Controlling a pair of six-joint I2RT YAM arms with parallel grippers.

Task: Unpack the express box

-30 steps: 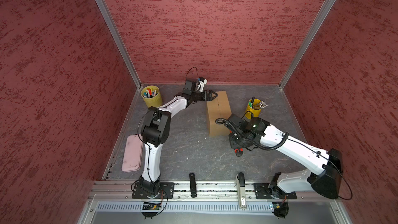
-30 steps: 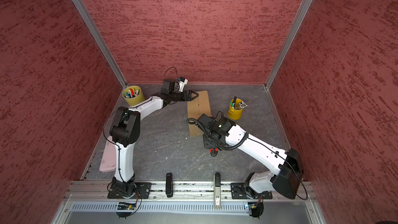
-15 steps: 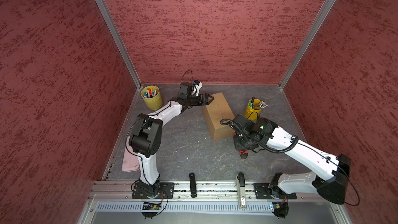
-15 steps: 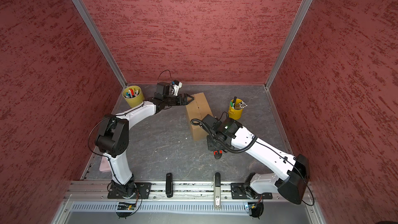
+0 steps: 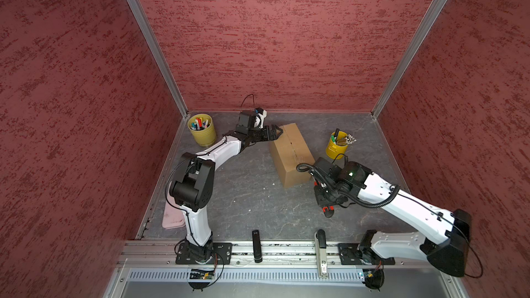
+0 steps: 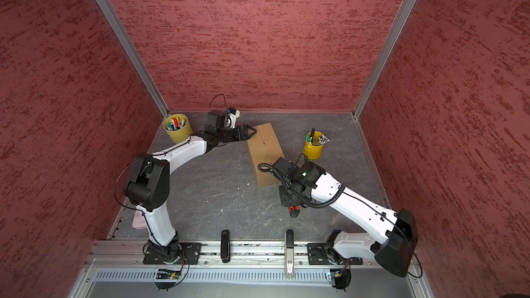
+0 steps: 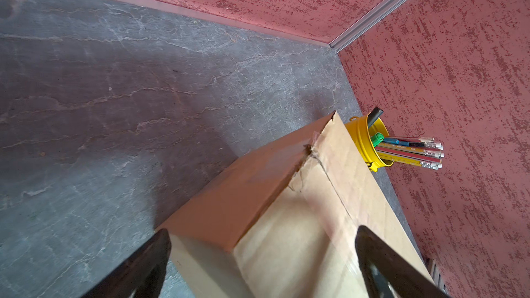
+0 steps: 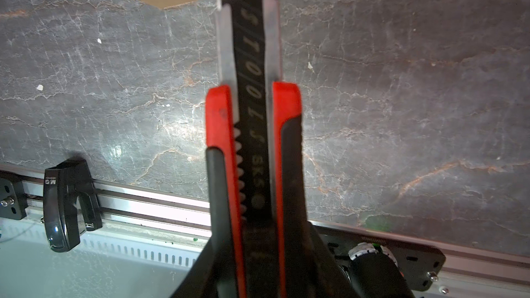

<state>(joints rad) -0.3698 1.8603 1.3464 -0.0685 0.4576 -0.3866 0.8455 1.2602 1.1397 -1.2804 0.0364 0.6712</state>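
Nearest, the right hand [image 8: 253,173] is part-closed on a red-and-black utility knife [image 8: 249,53]. The knife's forward end sits at the near end of the express box [image 5: 289,150], which lies closed and skewed in the middle of the surface [image 5: 243,196]. Blade contact cannot be confirmed. At the far end, the left hand [image 5: 276,133] stands fully open astride a top corner, holding nothing. Judged step: slitting the centre seam [image 7: 324,173]. Brace the far end first, then cut shallow and straight so the box does not slide.
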